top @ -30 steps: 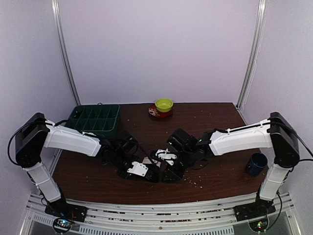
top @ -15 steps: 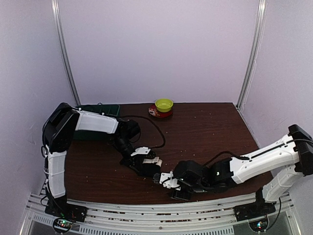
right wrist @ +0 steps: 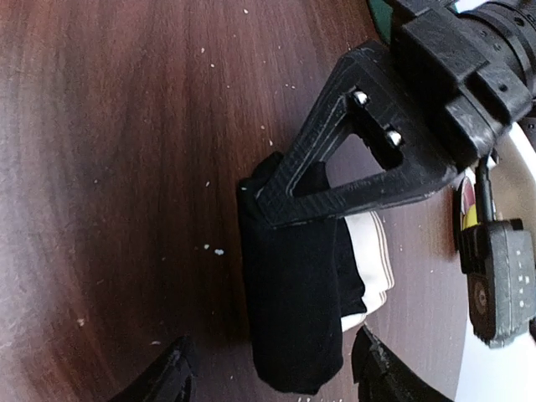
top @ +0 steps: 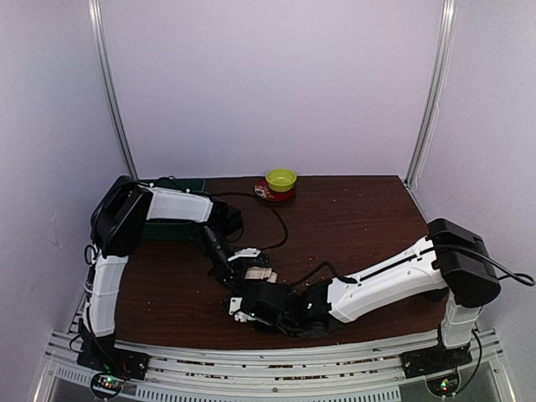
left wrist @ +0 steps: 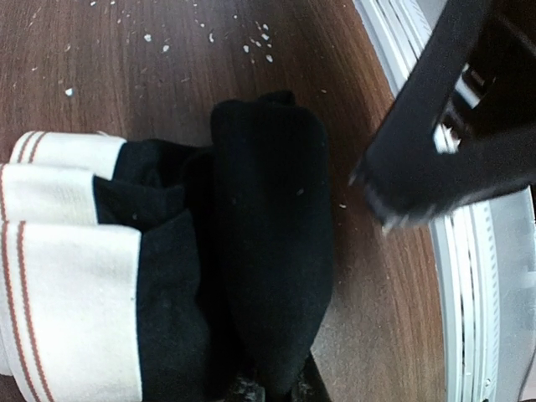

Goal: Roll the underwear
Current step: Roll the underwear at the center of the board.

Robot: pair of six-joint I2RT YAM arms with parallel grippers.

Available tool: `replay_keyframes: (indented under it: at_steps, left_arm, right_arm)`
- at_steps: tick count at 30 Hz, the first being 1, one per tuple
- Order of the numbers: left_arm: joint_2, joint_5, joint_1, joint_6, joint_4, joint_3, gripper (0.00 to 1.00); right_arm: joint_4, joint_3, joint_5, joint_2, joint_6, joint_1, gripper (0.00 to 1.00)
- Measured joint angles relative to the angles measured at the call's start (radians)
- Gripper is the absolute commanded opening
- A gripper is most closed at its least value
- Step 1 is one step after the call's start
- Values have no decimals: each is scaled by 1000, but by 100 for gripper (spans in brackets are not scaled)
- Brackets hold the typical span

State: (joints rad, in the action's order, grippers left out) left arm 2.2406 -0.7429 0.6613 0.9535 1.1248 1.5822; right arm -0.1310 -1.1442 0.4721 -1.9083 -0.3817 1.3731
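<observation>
The underwear lies on the dark wooden table as a rolled black bundle, with white red-striped bands at its left. It also shows in the right wrist view and the top view. I cannot tell whether the bundle holds one garment or two. My left gripper is shut on the near end of the black roll; it shows in the top view. My right gripper is open, with its jaws standing wide on either side of the roll's end. In the top view it sits just in front of the bundle.
A green compartment tray stands at the back left, partly behind my left arm. A yellow-green bowl sits on a red plate at the back centre. Crumbs are scattered on the table. The front rail is close by.
My right arm has swung left along the table's front, and its gripper now sits against the bundle. My left arm has hardly moved, with its gripper staying at the bundle.
</observation>
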Motion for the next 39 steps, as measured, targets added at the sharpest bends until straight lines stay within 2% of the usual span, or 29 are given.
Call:
replay_keyframes:
  at_steps: [4,11,14,17,18,21,23,25,31,34,39]
  left_arm:
    - [13,-1,0,-3,26,19,0]
    - [21,1,0,-3,47,32,6]
    - [19,5,0,-5,45,32,13]
    - [-2,23,0,-16,14,9,27]
    - [-16,37,0,-19,-3,-3,35]
    - [-76,103,-2,-37,-60,-53,45]
    - [-135,142,-7,-45,-97,-93,60]
    - [-208,167,-15,-50,-134,-133,66]
    - [-439,205,-21,-61,-277,-271,98]
    - [-566,222,-25,-66,-392,-406,98]
    - [-821,250,-26,-66,-614,-655,98]
  right_arm:
    - [-8,-55,29,-74,-40,-10,59]
    - [-25,-90,48,-136,-59,-50,25]
    - [-29,-100,38,-138,-56,-62,10]
    - [-36,-107,9,-137,-49,-68,3]
    - [-40,-112,-6,-137,-37,-72,2]
    - [-64,-125,-56,-132,-13,-89,0]
    - [-84,-132,-95,-125,4,-103,0]
    - [-104,-139,-135,-119,24,-116,0]
    - [-148,-153,-243,-101,76,-148,0]
    - [-190,-174,-314,-96,103,-170,0]
    - [-312,-251,-521,-102,168,-233,0]
